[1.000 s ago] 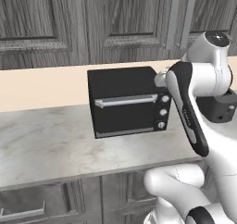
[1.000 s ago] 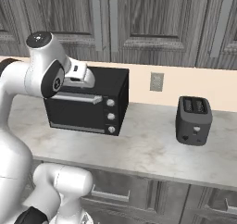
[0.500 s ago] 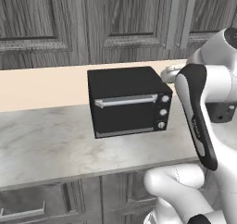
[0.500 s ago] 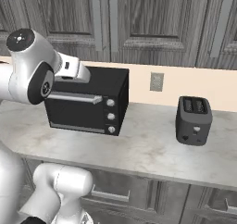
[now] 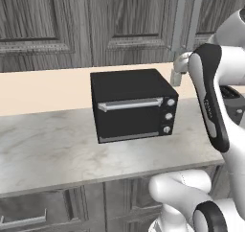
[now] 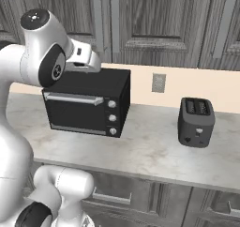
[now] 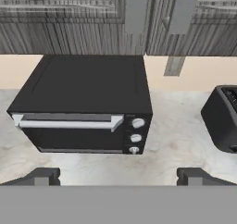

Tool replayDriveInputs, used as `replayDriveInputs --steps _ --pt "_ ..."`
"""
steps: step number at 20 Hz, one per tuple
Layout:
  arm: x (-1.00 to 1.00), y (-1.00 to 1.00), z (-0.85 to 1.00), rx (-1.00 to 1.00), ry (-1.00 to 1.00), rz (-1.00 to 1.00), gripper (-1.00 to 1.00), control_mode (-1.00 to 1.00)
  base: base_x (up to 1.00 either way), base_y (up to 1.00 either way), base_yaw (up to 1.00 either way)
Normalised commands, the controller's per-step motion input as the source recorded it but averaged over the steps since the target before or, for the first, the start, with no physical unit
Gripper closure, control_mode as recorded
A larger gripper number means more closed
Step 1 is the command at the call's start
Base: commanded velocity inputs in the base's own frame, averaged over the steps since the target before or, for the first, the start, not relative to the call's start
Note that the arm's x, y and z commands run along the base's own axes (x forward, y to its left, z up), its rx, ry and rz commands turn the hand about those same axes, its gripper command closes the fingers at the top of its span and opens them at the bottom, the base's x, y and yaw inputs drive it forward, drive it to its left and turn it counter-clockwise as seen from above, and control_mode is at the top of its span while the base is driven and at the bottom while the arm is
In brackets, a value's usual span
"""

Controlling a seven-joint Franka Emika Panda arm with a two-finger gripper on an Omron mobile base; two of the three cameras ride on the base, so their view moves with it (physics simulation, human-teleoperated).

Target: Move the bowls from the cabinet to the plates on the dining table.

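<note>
The cabinet (image 5: 119, 25) (image 6: 154, 19) (image 7: 69, 28) hangs above the counter with its dark grey doors shut. Two long silver handles (image 5: 178, 20) (image 6: 116, 19) (image 7: 136, 8) meet at its middle seam. The bowls are hidden, and the plates and the dining table are out of view. My gripper (image 7: 118, 177) is open with nothing between its fingertips (image 7: 41, 176). It hovers above and in front of the black toaster oven, a little below the handles. My white hand (image 5: 179, 63) (image 6: 84, 59) sits just under those handles.
A black toaster oven (image 5: 131, 106) (image 6: 86, 102) (image 7: 88, 98) stands on the marble counter (image 5: 48, 149) (image 6: 150, 146) under the cabinet. A dark toaster (image 6: 196, 122) (image 7: 222, 119) stands to its right, below a wall outlet (image 6: 158, 82). Drawers run under the counter.
My hand has risen from the top edge of the toaster oven towards the cabinet handles, and the forearm has swung upward. The jaws stayed open.
</note>
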Motion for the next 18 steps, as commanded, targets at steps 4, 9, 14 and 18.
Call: replayDriveInputs --steps 4,9,14,18 --pt "0.2 -0.11 0.0 0.0 0.02 -0.01 -1.0 -1.0 0.0 0.0 0.0" --pt "0.2 0.01 0.0 0.0 0.0 0.0 -1.0 -1.0 0.0 0.0 0.0" --pt "0.08 0.0 0.0 -0.02 0.0 0.0 -1.0 -1.0 0.0 0.0 0.0" --pt "0.1 0.01 0.0 -0.01 0.0 0.0 -1.0 -1.0 0.0 0.0 0.0"
